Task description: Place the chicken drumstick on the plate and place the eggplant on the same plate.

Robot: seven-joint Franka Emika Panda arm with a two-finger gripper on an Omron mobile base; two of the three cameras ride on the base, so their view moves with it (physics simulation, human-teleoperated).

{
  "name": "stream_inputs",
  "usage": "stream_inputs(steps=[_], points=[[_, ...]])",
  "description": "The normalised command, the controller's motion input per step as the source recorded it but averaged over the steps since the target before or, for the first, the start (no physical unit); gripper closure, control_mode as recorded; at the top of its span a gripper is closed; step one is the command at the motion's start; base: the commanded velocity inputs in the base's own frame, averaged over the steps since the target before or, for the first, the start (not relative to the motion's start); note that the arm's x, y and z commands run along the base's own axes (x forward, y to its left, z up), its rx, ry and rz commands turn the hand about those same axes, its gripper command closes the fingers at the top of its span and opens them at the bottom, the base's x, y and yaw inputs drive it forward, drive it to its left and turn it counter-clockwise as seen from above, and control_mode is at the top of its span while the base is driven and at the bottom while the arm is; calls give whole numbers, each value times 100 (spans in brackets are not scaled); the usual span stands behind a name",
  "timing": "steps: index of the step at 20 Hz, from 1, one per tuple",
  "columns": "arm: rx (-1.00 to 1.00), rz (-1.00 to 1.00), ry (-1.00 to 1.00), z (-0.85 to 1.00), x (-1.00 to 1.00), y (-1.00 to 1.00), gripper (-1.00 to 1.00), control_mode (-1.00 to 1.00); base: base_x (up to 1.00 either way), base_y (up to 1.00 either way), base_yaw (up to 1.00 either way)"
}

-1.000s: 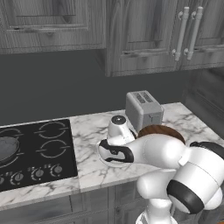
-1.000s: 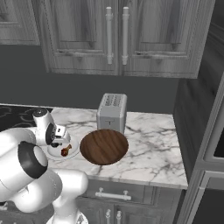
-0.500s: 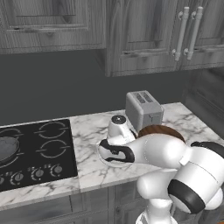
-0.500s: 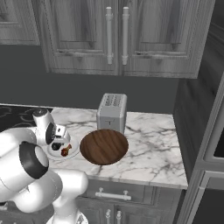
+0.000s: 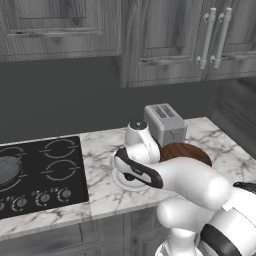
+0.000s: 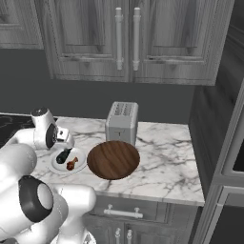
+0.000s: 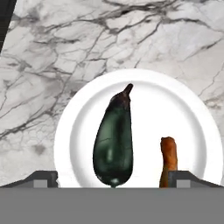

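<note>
I see the eggplant (image 7: 113, 142) and chicken drumstick (image 7: 169, 161) lying side by side on the plate (image 7: 192, 122) — pincer (image 7: 113, 178) spread wide, gripping nothing.

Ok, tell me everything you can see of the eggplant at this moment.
The eggplant is a glossy, dark green-black oblong, fat at one end and tapering to a short brownish stem. It lies flat on the white plate, near the middle, with the chicken drumstick beside it and a clear gap between them. The open gripper above does not touch it.
</note>
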Motion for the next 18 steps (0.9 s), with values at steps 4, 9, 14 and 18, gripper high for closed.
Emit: stream_inputs(steps=[4,9,14,18], points=[[0,0,0,51,-50,-25,-100,-100,0,0,0],[0,0,0,51,-71,-43,-100,-100,0,0,0],[0,-6,0,61,-54,-60,-100,-100,0,0,0],[1,-5,0,52,-63,-75,-100,-100,0,0,0]])
